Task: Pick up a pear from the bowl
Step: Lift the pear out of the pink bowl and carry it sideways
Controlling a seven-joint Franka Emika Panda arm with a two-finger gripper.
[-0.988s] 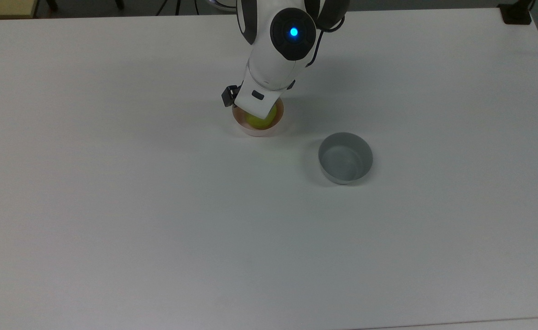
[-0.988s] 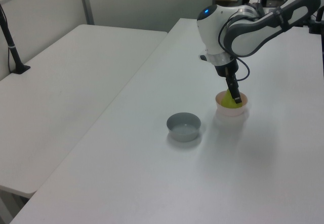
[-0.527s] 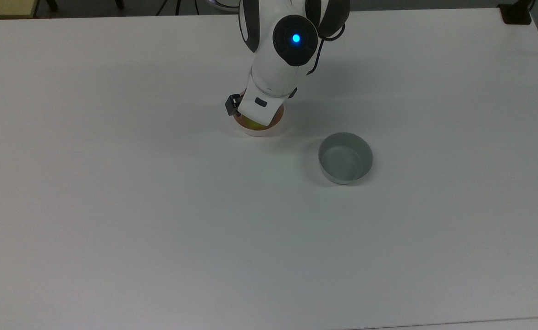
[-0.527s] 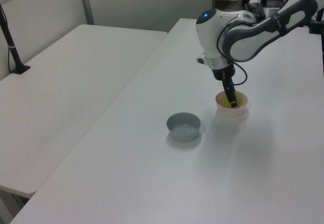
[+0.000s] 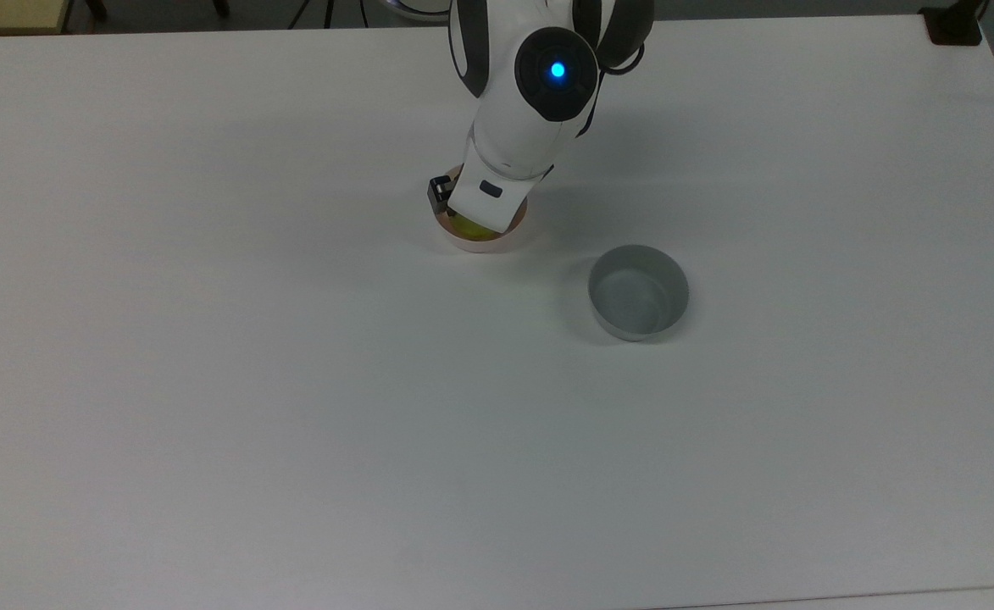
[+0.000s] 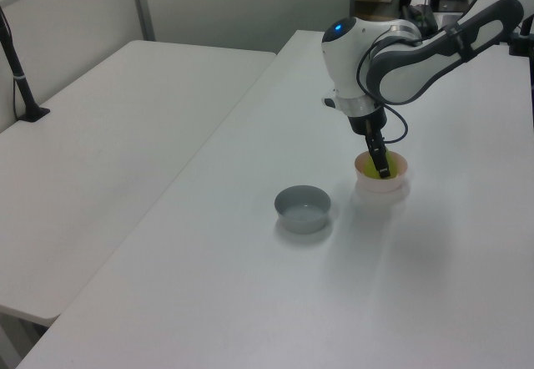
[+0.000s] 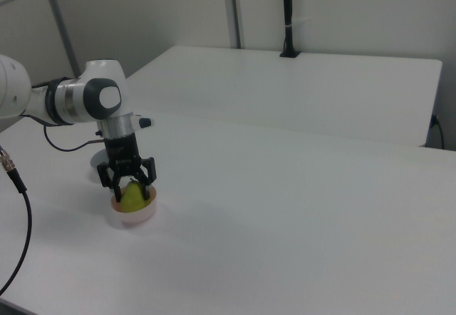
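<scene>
Right view, worktop: white and wide, carrying both bowls.
Arm: mine; it reaches in from the right view's left, bends at the wrist and points straight down over the pink bowl.
Grey bowl: stands apart from the pink one, toward the top view's lower right.
Bowl: pale pink, directly beneath my wrist.
Jaws: spread part-way, one finger on each side of the pear, tips dipped inside the rim; whether they press the fruit I cannot tell.
Pear: yellow-green, sitting in the pink bowl, between my fingers.
</scene>
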